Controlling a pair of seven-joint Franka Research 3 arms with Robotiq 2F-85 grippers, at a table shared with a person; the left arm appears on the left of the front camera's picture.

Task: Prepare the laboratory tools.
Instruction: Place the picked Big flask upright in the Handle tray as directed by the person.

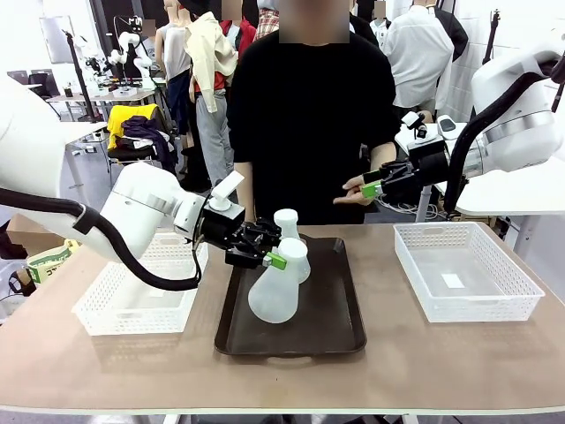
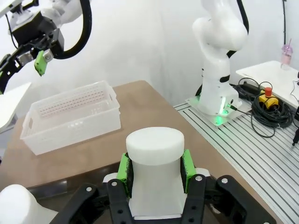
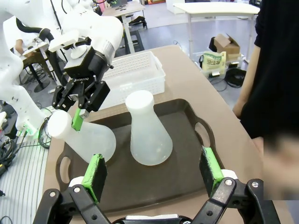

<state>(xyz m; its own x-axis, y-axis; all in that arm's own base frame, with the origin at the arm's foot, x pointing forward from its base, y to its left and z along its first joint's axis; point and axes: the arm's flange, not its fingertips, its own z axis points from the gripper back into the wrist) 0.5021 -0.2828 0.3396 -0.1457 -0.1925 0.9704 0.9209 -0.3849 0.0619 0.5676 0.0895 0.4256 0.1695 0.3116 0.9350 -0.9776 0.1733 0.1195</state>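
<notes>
Two frosted-white flasks are over the dark brown tray (image 1: 331, 322). My left gripper (image 1: 281, 258) is shut on the neck of the nearer flask (image 1: 274, 296), which leans to the right with its base low over the tray. In the left wrist view that flask's neck (image 2: 155, 158) sits clamped between the green pads (image 2: 123, 166). The second flask (image 1: 288, 228) stands upright just behind it, and appears again in the right wrist view as the upright flask (image 3: 147, 135). My right gripper (image 1: 375, 187) hangs open and empty, raised over the table's far right edge.
A white mesh basket (image 1: 132, 305) sits left of the tray and another basket (image 1: 463, 269) sits to the right. A person in black stands at the far side, one hand (image 1: 356, 191) close to my right gripper. Bare tabletop runs along the front edge.
</notes>
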